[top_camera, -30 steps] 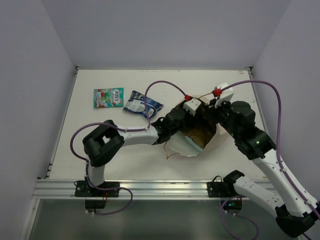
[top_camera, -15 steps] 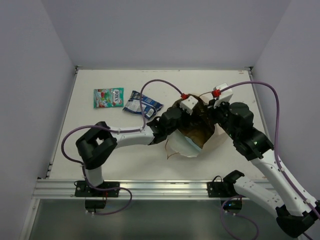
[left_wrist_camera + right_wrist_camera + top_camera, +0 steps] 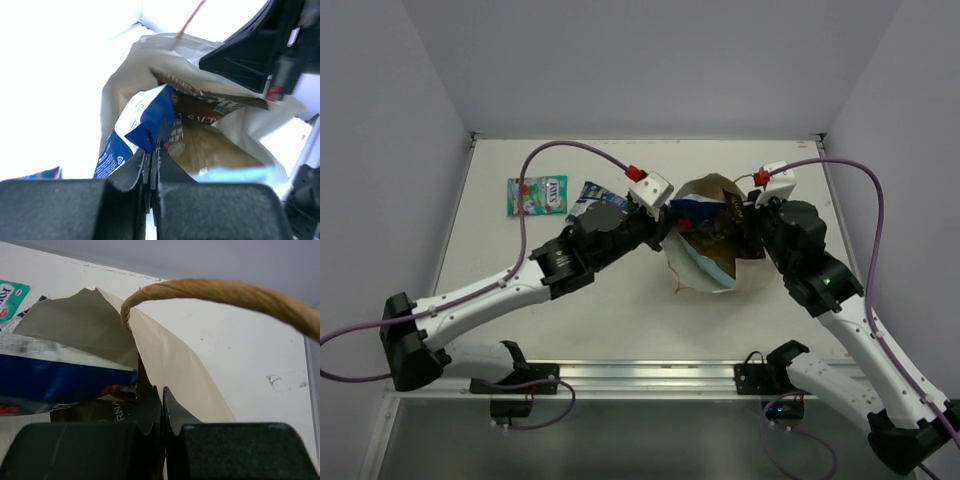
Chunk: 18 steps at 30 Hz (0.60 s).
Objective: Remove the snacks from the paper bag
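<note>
Paper bag (image 3: 117,95) holding brown packet (image 3: 200,107), left end effector (image 3: 152,160) gripping blue-red packet (image 3: 150,122), right end effector (image 3: 161,400) gripping rim

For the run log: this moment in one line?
left tool: shut on blue-red packet at paper bag mouth | right tool: shut on bag rim | on table: green-red packet, blue-white packet

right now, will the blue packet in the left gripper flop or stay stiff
Probably floppy: the blue packet creases where the left gripper pinches it. Likely light, since that small pinch holds it over the bag. Its glossy film could slip.
</note>
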Available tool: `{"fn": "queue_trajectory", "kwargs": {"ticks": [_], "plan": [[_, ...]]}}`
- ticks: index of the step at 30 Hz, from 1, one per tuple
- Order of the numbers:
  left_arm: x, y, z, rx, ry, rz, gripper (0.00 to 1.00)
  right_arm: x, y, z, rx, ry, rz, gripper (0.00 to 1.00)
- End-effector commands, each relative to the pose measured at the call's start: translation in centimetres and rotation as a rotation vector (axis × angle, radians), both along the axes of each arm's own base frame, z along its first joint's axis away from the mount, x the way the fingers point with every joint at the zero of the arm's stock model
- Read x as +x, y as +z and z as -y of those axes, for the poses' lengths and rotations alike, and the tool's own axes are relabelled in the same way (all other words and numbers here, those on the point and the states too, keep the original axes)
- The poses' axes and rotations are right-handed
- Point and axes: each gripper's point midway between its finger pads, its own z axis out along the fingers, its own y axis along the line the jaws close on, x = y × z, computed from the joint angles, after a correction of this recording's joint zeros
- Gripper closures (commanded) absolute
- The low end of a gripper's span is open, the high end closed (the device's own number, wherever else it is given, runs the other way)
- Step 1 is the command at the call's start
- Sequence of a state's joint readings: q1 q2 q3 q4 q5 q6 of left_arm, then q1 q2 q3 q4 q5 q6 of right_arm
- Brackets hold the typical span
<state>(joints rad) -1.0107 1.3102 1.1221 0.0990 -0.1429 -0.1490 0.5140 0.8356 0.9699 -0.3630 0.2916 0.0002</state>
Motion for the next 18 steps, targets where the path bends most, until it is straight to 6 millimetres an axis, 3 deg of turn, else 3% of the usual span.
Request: {"fn": "queue_trajectory", "kwargs": {"ticks": [1, 5, 8, 11, 18], "plan": [[-1.5, 2.8, -4.0, 0.009, 0.067, -0.051, 1.0, 0.7, -1.2, 1.1, -0.014, -0.063, -0.018, 1.0], [-0.8, 8.1, -9.8, -0.036, 0.27, -0.034, 1.0, 0.8, -1.4, 1.2, -0.016, -0.066, -0.023, 1.0], [0.5, 9.2, -14.0, -0.025, 0.445, -0.045, 1.0, 0.7, -1.2, 1.2, -0.011, -0.064, -0.016, 1.0], [2.1, 7.7, -17.2, 0.02, 0.579, -0.084, 1.0, 0.5, -0.8, 1.2, -0.004, -0.058, -0.006, 1.0], [4.4, 2.7, -21.6, 0.029, 0.777, -0.194, 1.0, -0.1, -0.6, 1.2, 0.008, -0.043, 0.006, 1.0]]}}
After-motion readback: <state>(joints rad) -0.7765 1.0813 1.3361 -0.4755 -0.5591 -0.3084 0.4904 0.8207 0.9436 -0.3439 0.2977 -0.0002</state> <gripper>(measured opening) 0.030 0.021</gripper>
